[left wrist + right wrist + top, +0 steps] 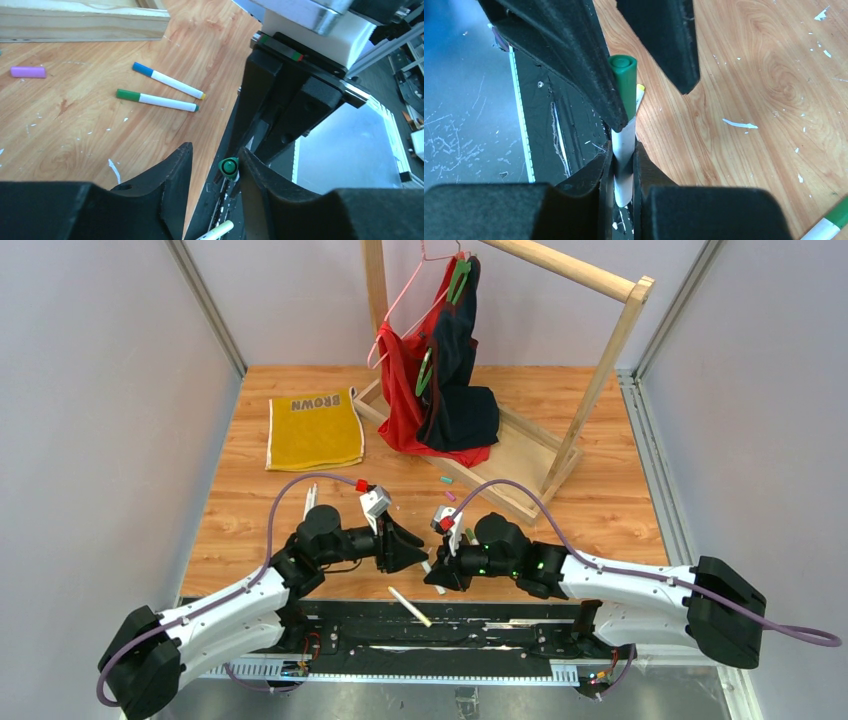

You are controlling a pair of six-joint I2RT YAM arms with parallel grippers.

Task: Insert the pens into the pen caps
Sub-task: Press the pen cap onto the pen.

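Observation:
My right gripper [622, 155] is shut on the white barrel of a pen [623, 142], which points away from it. A green pen cap [624, 80] sits on the pen's far end. My left gripper [215, 152] faces that end with its jaws open around the green cap [229, 166]. One finger touches the cap and the other stands apart from it. In the top view both grippers [415, 550] [437, 575] meet at the table's near edge. Two capped pens, one blue [167, 83] and one green [157, 100], lie on the wood.
A purple cap [28, 72] lies near the wooden rack base [80, 25]. Another pen [410, 606] rests on the black rail below the grippers. Small caps [448, 488] lie by the clothes rack [520, 440]. A yellow cloth [314, 430] is at the back left.

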